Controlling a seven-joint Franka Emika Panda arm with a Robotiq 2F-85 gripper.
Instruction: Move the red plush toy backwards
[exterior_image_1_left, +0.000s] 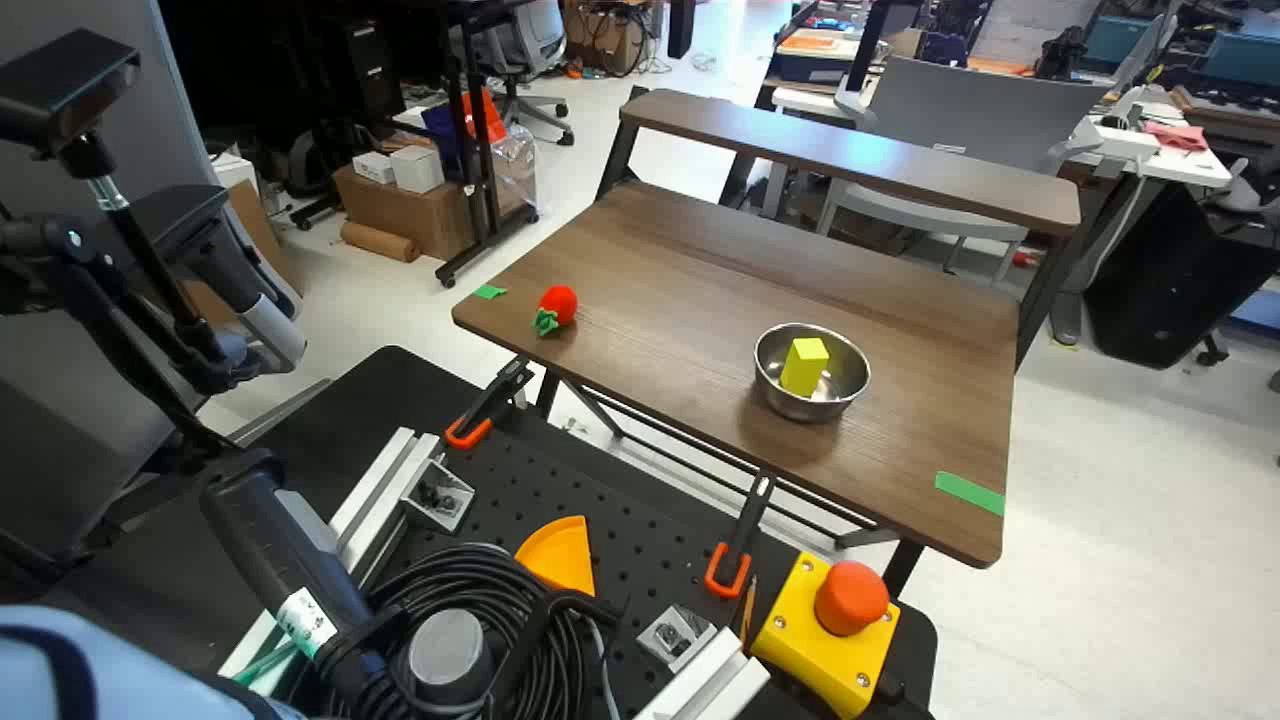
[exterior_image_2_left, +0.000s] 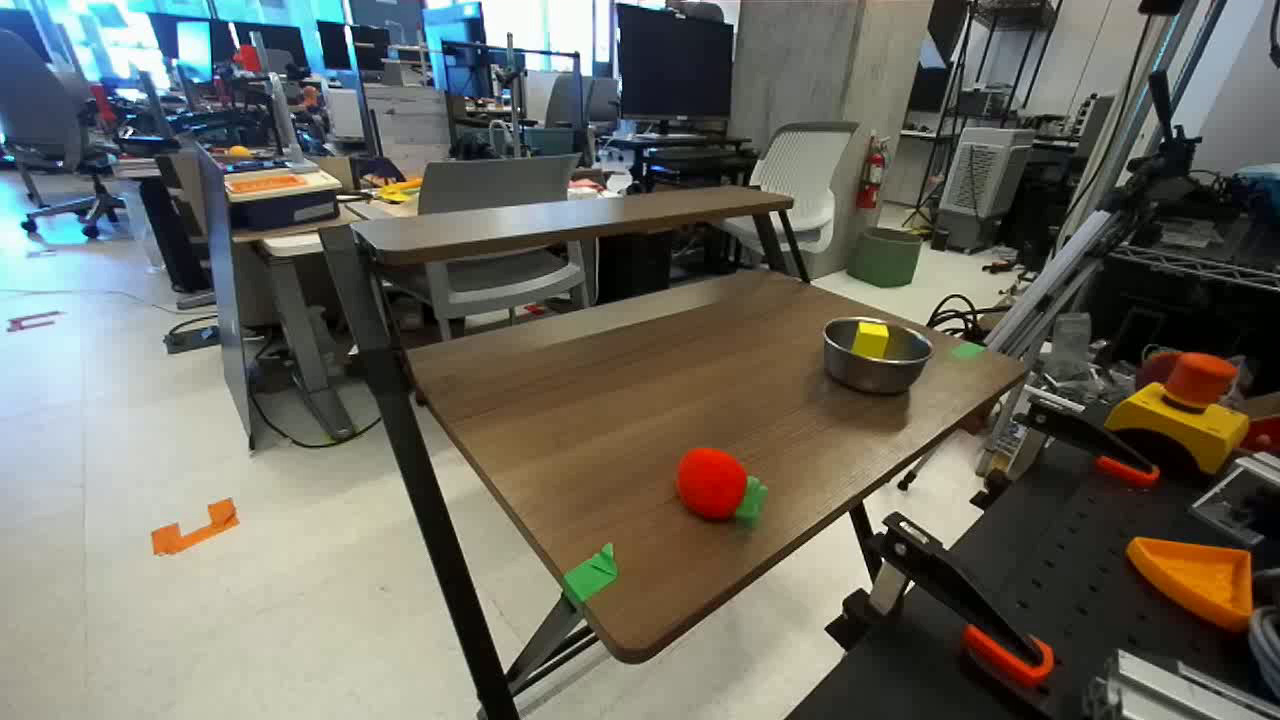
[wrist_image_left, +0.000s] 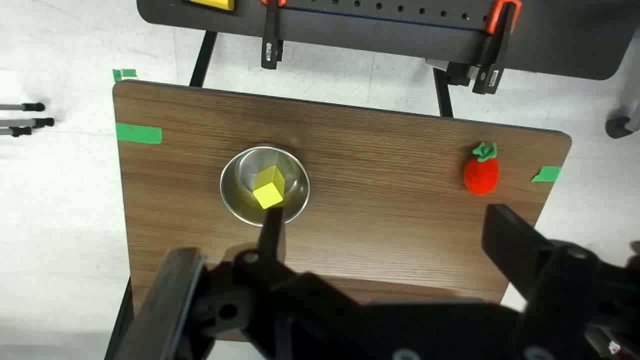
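Brown tabletop (wrist_image_left: 380, 165), red plush toy (wrist_image_left: 481, 176) below the gripper (wrist_image_left: 385, 215), well apart.

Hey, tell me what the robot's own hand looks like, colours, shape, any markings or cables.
In the wrist view, the black two-fingered mechanical hand has blocky dark fingertips on jointed links dotted with round pivots or screw heads. A greyish flat panel shows toward that view's left. No lettering is readable, no cable distinguishable; the arm isn't clearly identifiable.
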